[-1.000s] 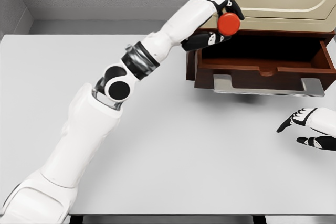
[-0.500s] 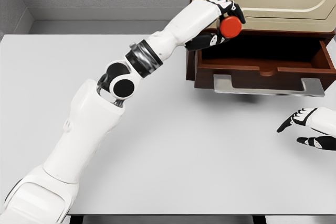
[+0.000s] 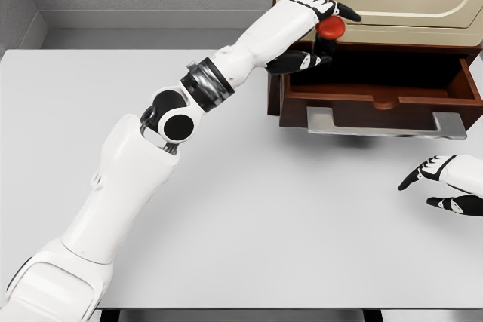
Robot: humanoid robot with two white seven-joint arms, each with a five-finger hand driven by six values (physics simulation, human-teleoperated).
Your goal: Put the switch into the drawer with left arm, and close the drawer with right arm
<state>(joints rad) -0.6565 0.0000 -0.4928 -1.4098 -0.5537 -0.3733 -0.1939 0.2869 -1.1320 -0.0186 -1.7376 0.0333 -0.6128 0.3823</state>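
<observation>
Off to the side, the right hand (image 3: 441, 182) hovered open over the table (image 3: 226, 186). Farther back, over the open drawer (image 3: 377, 84), the left hand (image 3: 321, 32) loosely cupped the red switch (image 3: 330, 28) — probably small, light, rigid, best pinched around its rim.

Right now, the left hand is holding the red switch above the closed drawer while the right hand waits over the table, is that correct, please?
Not quite: the drawer is open, pulled out with its inside showing, as the head view shows. The rest stands: the left hand has the red switch above it, fingers loosening, and the right hand waits over the table.
</observation>
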